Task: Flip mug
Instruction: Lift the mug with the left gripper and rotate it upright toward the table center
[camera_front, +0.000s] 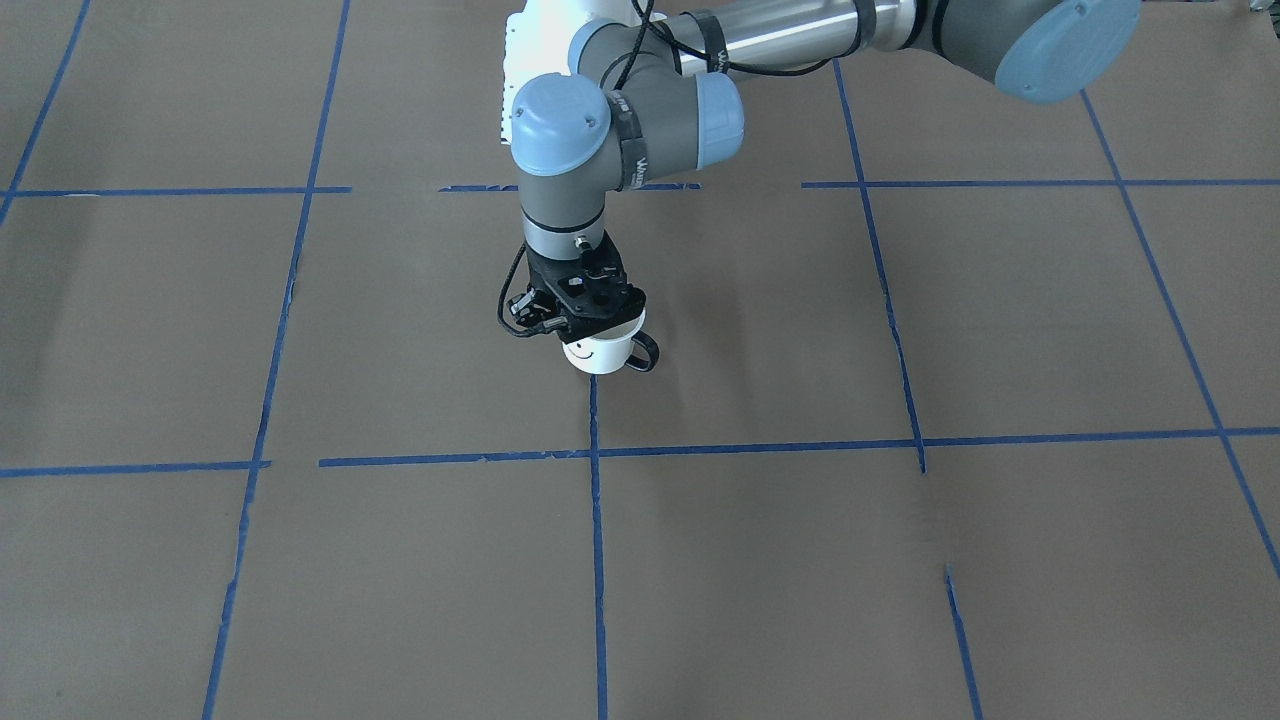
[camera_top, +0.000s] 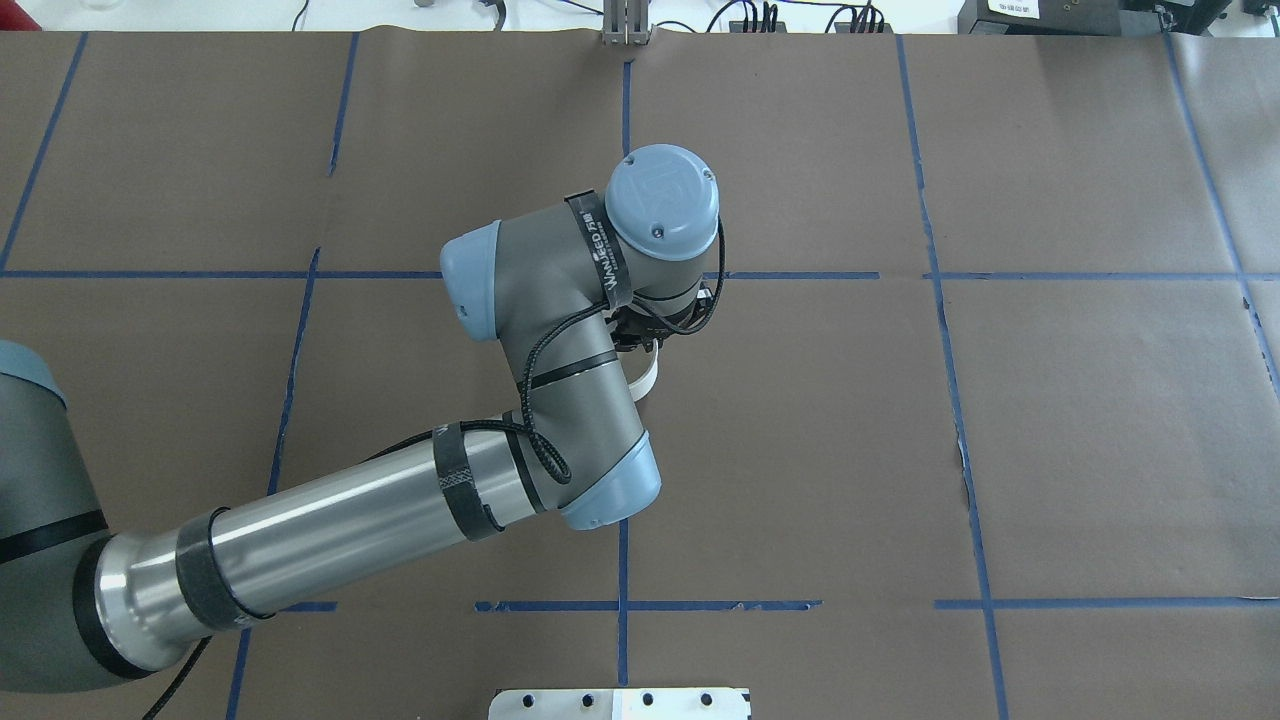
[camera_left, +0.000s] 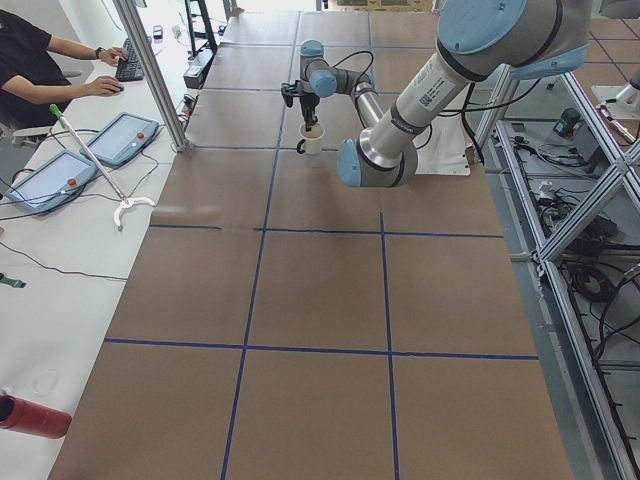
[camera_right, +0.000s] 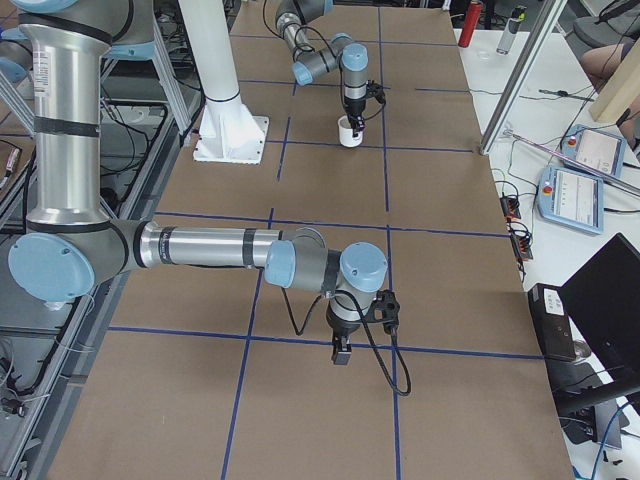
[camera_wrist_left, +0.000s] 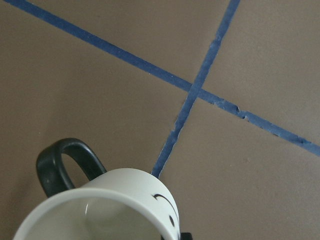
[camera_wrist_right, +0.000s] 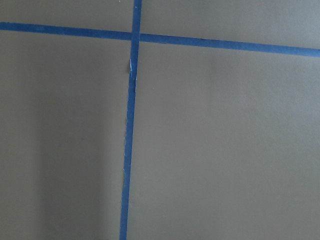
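Observation:
The mug (camera_front: 598, 356) is white with a black smiley face and a black loop handle (camera_front: 643, 353). It stands upright with its mouth up, near the table's middle beside a blue tape line. My left gripper (camera_front: 597, 334) reaches straight down and is shut on the mug's rim. The left wrist view shows the mug (camera_wrist_left: 115, 210) from above, with its pale inside and the handle on the left. I cannot tell whether its base touches the table. My right gripper (camera_right: 340, 350) hangs well above the table, far from the mug (camera_right: 348, 131); I cannot tell whether it is open or shut.
Blue tape lines (camera_front: 596, 540) divide the brown table into squares. The robot's white base (camera_right: 228, 135) stands at the table's edge. An operator (camera_left: 30, 65), tablets (camera_left: 118, 138) and a red bottle (camera_left: 30, 415) are on the side bench.

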